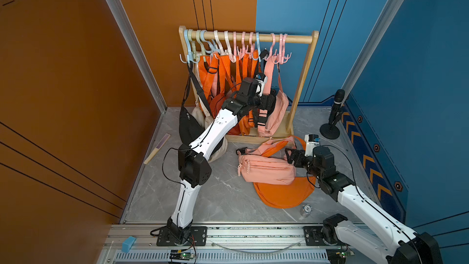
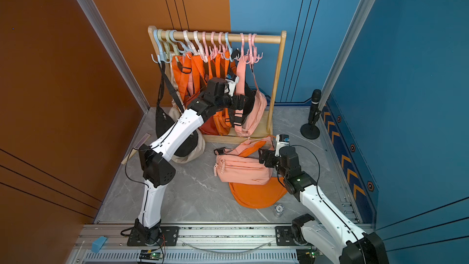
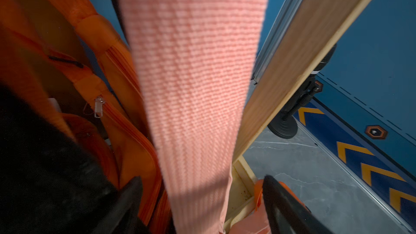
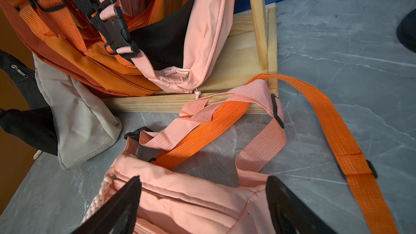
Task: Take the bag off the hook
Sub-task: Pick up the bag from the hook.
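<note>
While the bag (image 1: 278, 111) hangs at the rack's (image 1: 302, 77) right end, close beside the post and sagging down to the rack's base, its strap (image 1: 268, 72) runs up to a pink hook (image 1: 273, 46) on the rail. The left tool (image 3: 202, 177) is at the rack's front, about midway up, its fingers (image 3: 128, 199) spread either side of that strap; the wrist view shows webbing passing between them with a gap on each side, so nothing is pinched. The right tool (image 4: 202, 176) sits low in front of the rack's base, also spread wide, hovering over a loose bag (image 1: 266, 171) that lies on the surface (image 1: 223, 199) atop an orange bag (image 1: 284, 196); it holds neither. The hanging bag looks like light, limp cloth: it should fold and swing rather than keep a shape, and its smooth shell would likely slip or bunch in a pinch. The strap is the better hold, being flat, coarse woven webbing that the pads can bite; taking it high, near the rail, would probably leave less slack to lift before the loop clears the hook's upturned tip. Neighbouring orange bags (image 1: 223, 77) crowd the rack just beside it, so a strap could snag there.
</note>
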Available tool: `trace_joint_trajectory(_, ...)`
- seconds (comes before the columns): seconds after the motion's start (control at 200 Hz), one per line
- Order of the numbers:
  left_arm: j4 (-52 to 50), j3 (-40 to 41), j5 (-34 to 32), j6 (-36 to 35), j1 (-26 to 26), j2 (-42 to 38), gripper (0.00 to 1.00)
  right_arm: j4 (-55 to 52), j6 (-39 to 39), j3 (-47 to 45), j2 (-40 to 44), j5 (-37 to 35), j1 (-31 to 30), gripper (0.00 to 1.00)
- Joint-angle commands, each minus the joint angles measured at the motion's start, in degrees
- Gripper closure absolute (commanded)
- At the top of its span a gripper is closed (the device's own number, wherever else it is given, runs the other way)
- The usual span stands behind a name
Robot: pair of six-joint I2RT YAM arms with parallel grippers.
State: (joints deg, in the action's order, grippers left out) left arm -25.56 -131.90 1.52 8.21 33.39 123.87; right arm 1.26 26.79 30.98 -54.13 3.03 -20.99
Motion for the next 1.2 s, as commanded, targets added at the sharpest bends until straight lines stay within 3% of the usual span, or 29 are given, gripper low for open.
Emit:
trace_joint_trajectory(0.0,-1.4,1.1,-8.4,-2.6,0.5,-1.3,0.1,0.6,-0.9,-0.1,-0.4,0.5,0.3,0.12)
trace_joint_trajectory(0.295,-1.4,-3.0,-4.2,-3.5,2.1,1.9,0.12,0.6,-0.9,0.2,-1.1,0.7,0.1,0.12)
trace_joint_trajectory(0.4,-1.4,-4.9,-2.7,-4.2,2.8,3.2,0.3,0.2,-0.9,0.3,-0.7,0.4,0.1,0.12)
trace_joint_trajectory(0.506,-1.5,-6.2,-0.8,-5.7,3.3,3.9,0.66,-0.7,-1.2,0.9,-0.4,0.1,0.2,0.12)
trace_joint_trajectory(0.646,-1.5,-5.2,-1.0,-6.5,3.6,2.6,1.0,-1.4,-1.3,1.7,0.3,-0.5,0.1,0.12)
trace_joint_trajectory(0.956,-0.8,1.9,0.2,-6.4,2.8,-6.5,1.0,-3.1,-4.3,9.8,-3.3,-1.2,0.4,0.11)
trace_joint_trajectory(1.191,3.7,11.9,5.6,-2.2,-0.3,-14.6,1.0,-1.9,-5.6,19.4,-11.2,-1.2,2.6,0.1)
